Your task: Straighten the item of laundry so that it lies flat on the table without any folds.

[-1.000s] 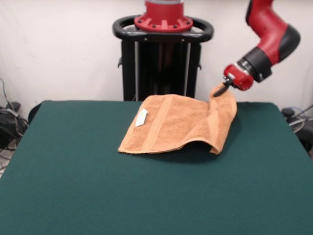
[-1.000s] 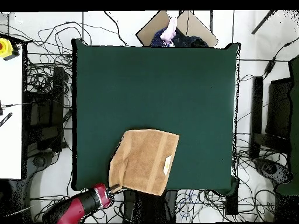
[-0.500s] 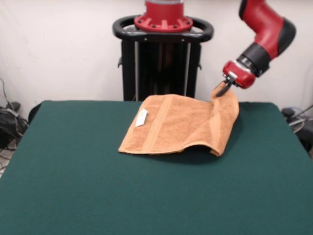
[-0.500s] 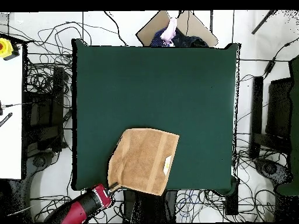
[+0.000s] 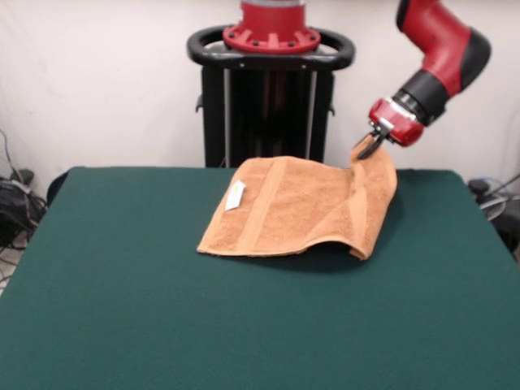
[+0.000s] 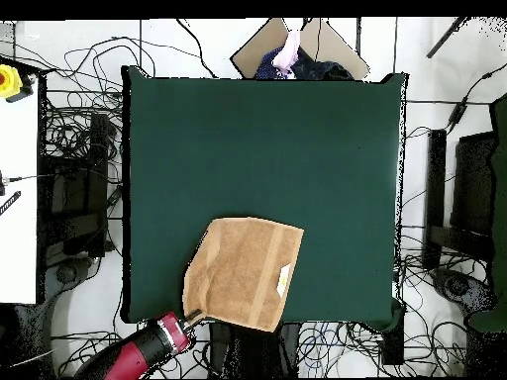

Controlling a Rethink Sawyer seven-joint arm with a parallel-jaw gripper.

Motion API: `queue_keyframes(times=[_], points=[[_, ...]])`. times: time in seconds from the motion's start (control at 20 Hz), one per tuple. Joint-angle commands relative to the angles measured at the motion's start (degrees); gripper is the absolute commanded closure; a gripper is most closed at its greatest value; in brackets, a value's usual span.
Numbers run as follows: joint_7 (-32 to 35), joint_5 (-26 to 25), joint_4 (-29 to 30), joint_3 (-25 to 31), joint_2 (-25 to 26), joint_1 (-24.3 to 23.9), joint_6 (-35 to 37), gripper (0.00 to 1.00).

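Note:
The orange-tan towel (image 5: 296,208) lies on the dark green table (image 5: 162,325) near its far edge, with a white tag (image 5: 236,195) on top. My gripper (image 5: 367,149) is shut on the towel's far right corner and holds it lifted, so the right side hangs in a fold. In the overhead view the towel (image 6: 243,272) sits near the table's (image 6: 267,148) bottom edge, and the gripper (image 6: 194,319) grips its lower left corner.
The robot's black pedestal (image 5: 270,89) stands behind the table. Cables and equipment lie on the floor around the table (image 6: 69,228). A cardboard box with cloth shows at the top edge of the overhead view.
The gripper has risen slightly and shifted a little outward with the towel corner; the towel's lifted edge stands a bit higher. The rest of the towel has not moved.

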Motion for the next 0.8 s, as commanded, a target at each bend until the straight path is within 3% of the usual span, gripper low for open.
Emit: queue_keyframes(times=[0.05, 0.4, 0.8], points=[[-5.87, 0.25, -5.03, 5.12, 0.88, -3.35, 4.40, 1.00], [-3.66, 4.64, -6.39, 10.44, 0.92, -4.62, 5.41, 1.00], [-5.85, 14.97, -6.30, 18.74, -1.94, -6.91, 2.75, 1.00]])
